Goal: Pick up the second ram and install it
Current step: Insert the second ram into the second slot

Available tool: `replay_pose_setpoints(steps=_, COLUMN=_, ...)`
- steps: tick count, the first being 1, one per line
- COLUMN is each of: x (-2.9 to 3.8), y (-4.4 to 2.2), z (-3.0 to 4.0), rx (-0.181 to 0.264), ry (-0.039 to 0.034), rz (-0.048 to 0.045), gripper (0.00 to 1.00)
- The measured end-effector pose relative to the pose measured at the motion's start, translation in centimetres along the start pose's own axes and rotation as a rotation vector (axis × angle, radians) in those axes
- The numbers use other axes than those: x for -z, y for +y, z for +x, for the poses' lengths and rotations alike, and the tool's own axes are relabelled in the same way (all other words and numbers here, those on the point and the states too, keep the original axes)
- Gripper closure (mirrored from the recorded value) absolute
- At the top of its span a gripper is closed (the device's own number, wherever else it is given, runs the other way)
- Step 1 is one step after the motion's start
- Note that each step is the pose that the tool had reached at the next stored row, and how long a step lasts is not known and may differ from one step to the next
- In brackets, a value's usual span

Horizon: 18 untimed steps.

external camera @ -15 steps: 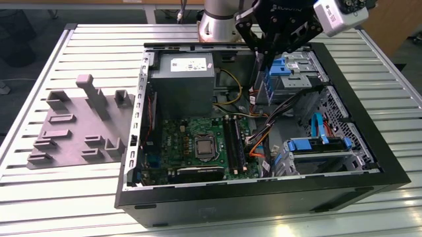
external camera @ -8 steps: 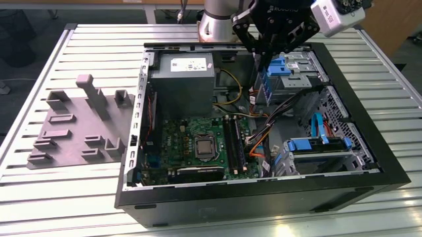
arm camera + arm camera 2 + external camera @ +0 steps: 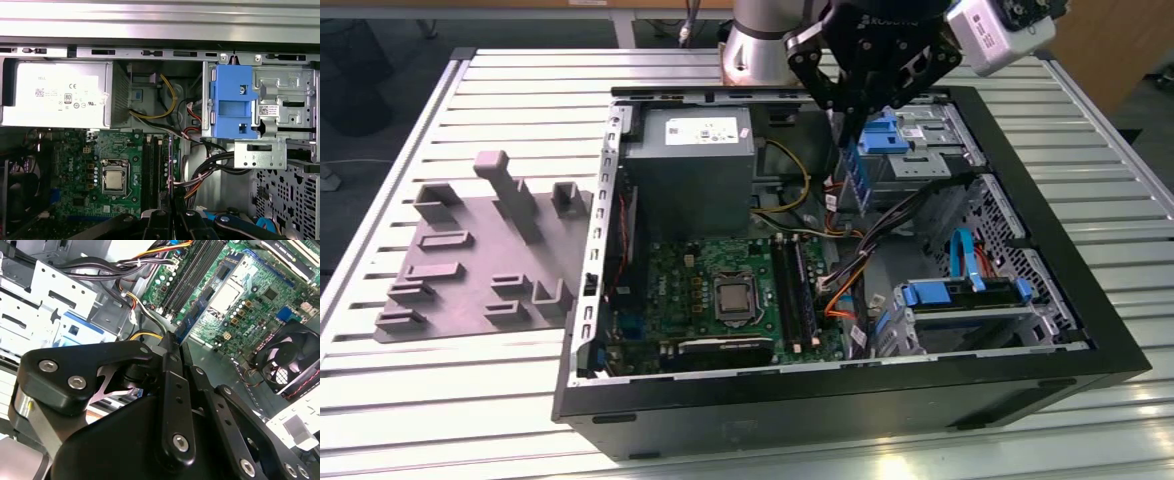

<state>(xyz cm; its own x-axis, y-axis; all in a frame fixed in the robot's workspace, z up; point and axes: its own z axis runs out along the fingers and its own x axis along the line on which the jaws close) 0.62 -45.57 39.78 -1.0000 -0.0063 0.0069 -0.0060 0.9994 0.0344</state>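
- Going by the exterior view. At 9 o'clock, outside the case, the grey moulded fixture tray with upright holders (image 3: 467, 260) sits on the slatted metal table (image 3: 400, 400). I see no stick left in it.
- Inside the open black computer case (image 3: 854, 400), the grey boxy power supply (image 3: 694, 165) is at 12 o'clock and the green motherboard (image 3: 707, 290) at 6 o'clock.
- The long black slot rails (image 3: 790, 285) run along the board's 3 o'clock edge. I can't tell whether a first stick is already seated there.
- The black two-finger gripper (image 3: 861, 112) hangs over the case at 1 o'clock, fingers pinched narrow on the second ram (image 3: 859, 170), a thin flat blue circuit-board stick.
- The ram hangs on edge at 6 o'clock from the fingertips. It's visible edge-on in the second wrist view (image 3: 186, 326), poking out past the gripper (image 3: 172, 340).
- The stick is raised well apart from the rails, which lie toward 7 o'clock of it.
- At 3 o'clock, the chunky bright-blue plastic drive clips (image 3: 947, 295) and the metal drive cage (image 3: 927, 130) are untouched.
- Status, my read: pick-up done. Lining up over a free rail and pressing in are not done.
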Motion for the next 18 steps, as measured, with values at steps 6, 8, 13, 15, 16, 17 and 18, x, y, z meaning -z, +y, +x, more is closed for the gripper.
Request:
replay_pose_setpoints(steps=6, x=-0.17, y=0.0, z=0.16, rx=0.0, ry=0.0, rz=-0.0001, gripper=0.86)
replay_pose_setpoints(steps=8, x=-0.27, y=-0.01, z=0.19, rx=0.0, ry=0.0, rz=-0.0001, gripper=0.86)
replay_pose_setpoints(steps=13, x=-0.58, y=-0.02, z=0.22, rx=0.0, ry=0.0, rz=-0.0001, gripper=0.86)
replay_pose_setpoints(steps=15, x=-0.69, y=-0.02, z=0.23, rx=0.0, ry=0.0, rz=0.0, gripper=0.86)
replay_pose_setpoints(steps=16, x=-0.75, y=-0.02, z=0.24, rx=0.0, ry=0.0, rz=-0.0001, gripper=0.86)
replay_pose_setpoints(steps=17, x=-0.81, y=-0.03, z=0.24, rx=0.0, ry=0.0, rz=-0.0001, gripper=0.86)
replay_pose_setpoints(steps=18, x=-0.86, y=-0.03, z=0.25, rx=0.0, ry=0.0, rz=0.0, gripper=0.86)
